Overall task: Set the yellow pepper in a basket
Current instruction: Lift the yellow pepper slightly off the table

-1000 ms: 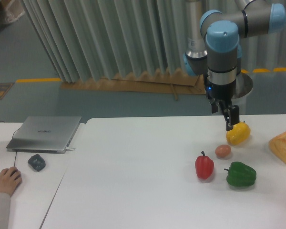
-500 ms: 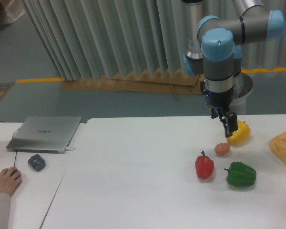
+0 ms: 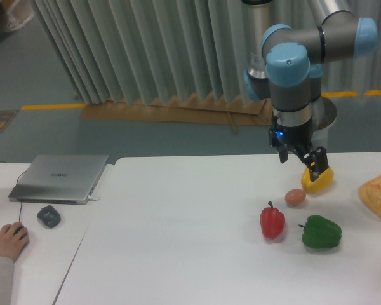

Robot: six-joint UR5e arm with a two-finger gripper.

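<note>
The yellow pepper (image 3: 320, 182) lies on the white table (image 3: 178, 229) at the right, partly hidden behind my gripper. My gripper (image 3: 303, 162) hangs above and in front of its upper left side, jaws spread apart, with one dark finger (image 3: 317, 162) overlapping the pepper's top. I cannot tell whether the finger touches it. No basket is in view.
A small pinkish-brown egg-like ball (image 3: 295, 197) lies just left of the yellow pepper. A red pepper (image 3: 272, 221) and a green pepper (image 3: 321, 232) lie nearer the front. An orange-tan bread-like lump (image 3: 378, 196) sits at the right edge. A laptop (image 3: 59, 177), a mouse (image 3: 48, 216) and a person's hand (image 3: 7, 240) are at the left.
My gripper has turned about its wrist, so both fingers now show, and it has shifted slightly over the yellow pepper. The pepper has barely moved.
</note>
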